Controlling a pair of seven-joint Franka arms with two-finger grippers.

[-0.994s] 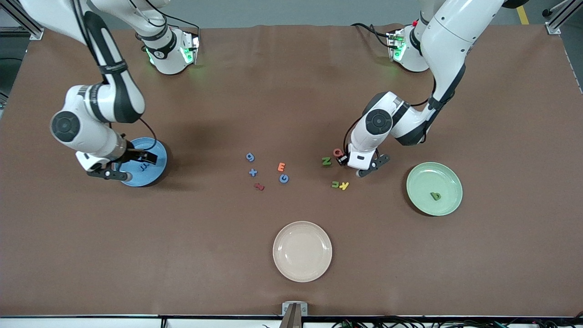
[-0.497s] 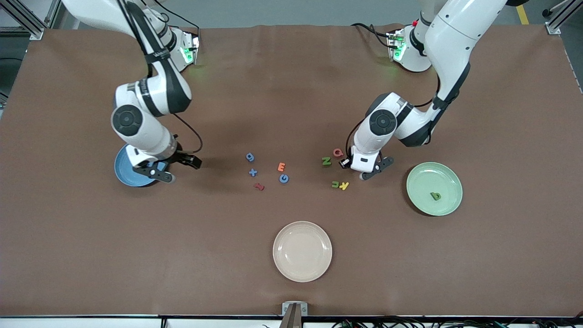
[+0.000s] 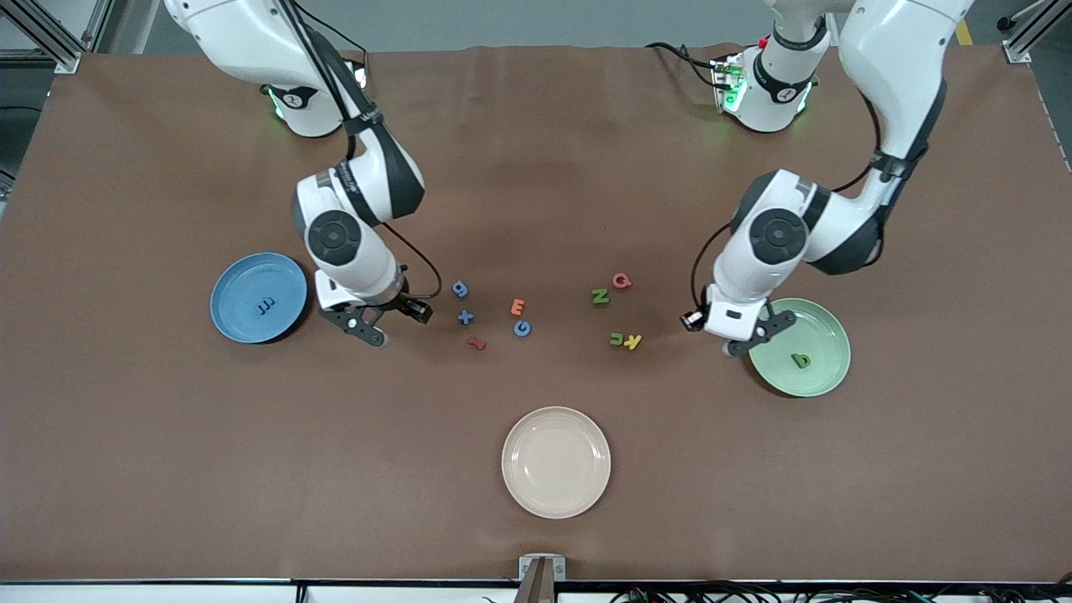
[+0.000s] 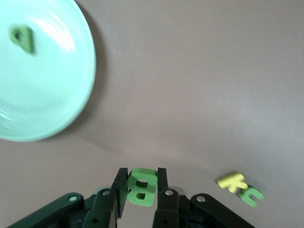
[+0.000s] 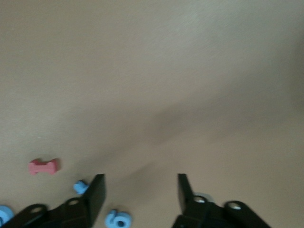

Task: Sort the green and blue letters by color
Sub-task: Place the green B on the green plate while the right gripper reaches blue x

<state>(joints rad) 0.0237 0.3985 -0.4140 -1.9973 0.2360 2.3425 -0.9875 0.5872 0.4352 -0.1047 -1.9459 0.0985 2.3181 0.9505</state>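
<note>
- A cream plate [image 3: 556, 461] sits empty nearest the front camera
- The left tool [image 3: 748, 337], at the green plate's [image 3: 825, 381] ten o'clock edge, is clenched on a green B [image 4: 141, 186]; a green b [image 3: 801, 361] lies in that plate
- The right tool [image 3: 394, 322], fingers parted and empty, hangs beside the blue x [image 3: 466, 317]
- A blue m [image 3: 265, 306] rests on the blue plate [image 3: 239, 285]
- Green u [image 3: 616, 339] touches the yellow K [image 3: 634, 340]; green N [image 3: 600, 296], blue G [image 3: 522, 328] and blue g [image 3: 460, 289] lie mid-tabletop

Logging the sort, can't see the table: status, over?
Left gripper shut on green B, beside green plate. Right gripper open over table, near blue g and x. Nothing in the way.
</note>
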